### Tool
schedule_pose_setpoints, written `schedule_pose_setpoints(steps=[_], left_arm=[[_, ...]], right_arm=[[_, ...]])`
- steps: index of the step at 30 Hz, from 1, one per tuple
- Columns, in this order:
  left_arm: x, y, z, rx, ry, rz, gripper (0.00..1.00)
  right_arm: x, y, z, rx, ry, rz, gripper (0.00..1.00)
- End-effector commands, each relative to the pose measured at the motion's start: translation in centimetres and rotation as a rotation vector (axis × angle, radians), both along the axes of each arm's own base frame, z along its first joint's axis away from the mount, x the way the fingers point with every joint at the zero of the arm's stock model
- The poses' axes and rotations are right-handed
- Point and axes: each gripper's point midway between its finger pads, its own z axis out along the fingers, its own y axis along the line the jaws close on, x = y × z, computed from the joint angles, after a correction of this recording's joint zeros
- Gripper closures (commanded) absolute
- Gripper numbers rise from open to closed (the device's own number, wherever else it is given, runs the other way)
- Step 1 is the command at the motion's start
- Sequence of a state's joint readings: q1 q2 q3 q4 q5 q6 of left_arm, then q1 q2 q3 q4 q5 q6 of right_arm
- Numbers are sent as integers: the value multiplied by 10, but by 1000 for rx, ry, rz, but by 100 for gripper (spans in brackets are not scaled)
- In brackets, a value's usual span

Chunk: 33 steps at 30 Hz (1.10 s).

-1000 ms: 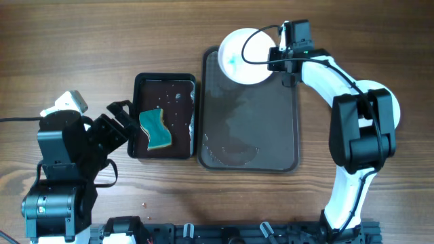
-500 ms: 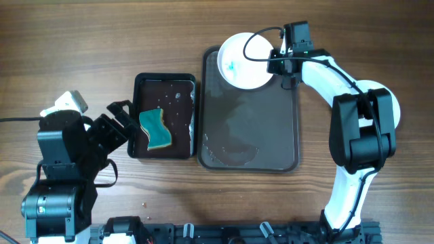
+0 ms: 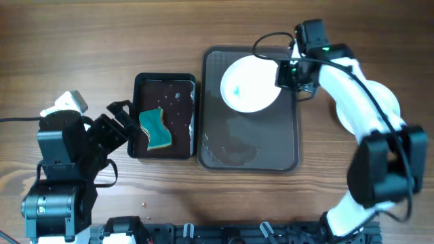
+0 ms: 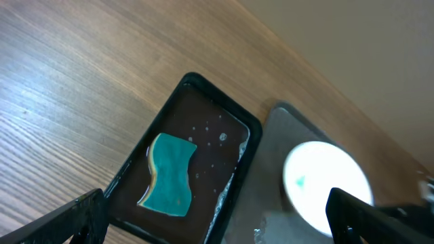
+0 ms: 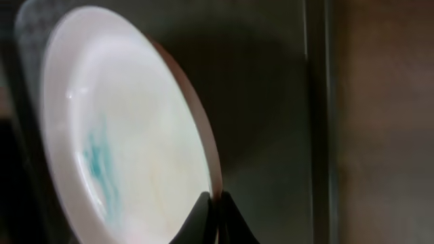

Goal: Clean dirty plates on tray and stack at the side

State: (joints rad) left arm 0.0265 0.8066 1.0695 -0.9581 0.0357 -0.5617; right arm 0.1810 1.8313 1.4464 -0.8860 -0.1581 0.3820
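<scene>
1. Judged step: setting a smeared plate (image 3: 249, 85) down on the tray (image 3: 251, 154) for wiping.
2. The right end effector (image 3: 286, 73) is clamped shut on the plate's right rim, over the tray's far half.
3. The left end effector (image 3: 125, 122) gapes wide and empty beside the sponge (image 3: 156, 129); the next move likely calls for fetching it.
</scene>
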Motion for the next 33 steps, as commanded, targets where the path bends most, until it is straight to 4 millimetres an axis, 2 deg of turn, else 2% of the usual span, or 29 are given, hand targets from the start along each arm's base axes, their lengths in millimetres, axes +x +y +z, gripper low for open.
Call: schedule_pose_setpoints(steps=[1, 3, 7, 13, 16, 19, 22, 24, 29, 31, 33], left_arm=[[1, 0, 6, -4, -18, -2, 0], [1, 0, 7, -4, -18, -2, 0], [1, 0, 6, -4, -18, -2, 0], [1, 0, 6, -4, -18, -2, 0], [1, 0, 6, -4, -18, -2, 0], [1, 0, 6, -4, -18, -2, 0], [1, 0, 7, -6, -22, -2, 0], [4, 0, 11, -4, -43, -2, 0], [7, -10, 12, -37, -49, -46, 0], [8, -12, -2, -38, 11, -54, 0], [6, -13, -29, -32, 132, -56, 0]], right_arm=[[-38, 12, 11, 7, 94, 29, 96], [-56, 17, -5, -10, 153, 30, 96], [-46, 14, -32, -14, 93, 23, 96], [-82, 27, -60, 55, 204, 32, 96], [-107, 24, -85, 54, 283, -63, 96], [-105, 8, -101, -2, 232, -29, 93], [-93, 1, -91, -14, 180, 92, 78], [-87, 3, -75, 0, 148, 135, 73], [-79, 6, -30, 19, 42, 158, 71], [-80, 8, -15, 32, 2, 163, 70], [-82, 7, -2, 37, -30, 163, 69]])
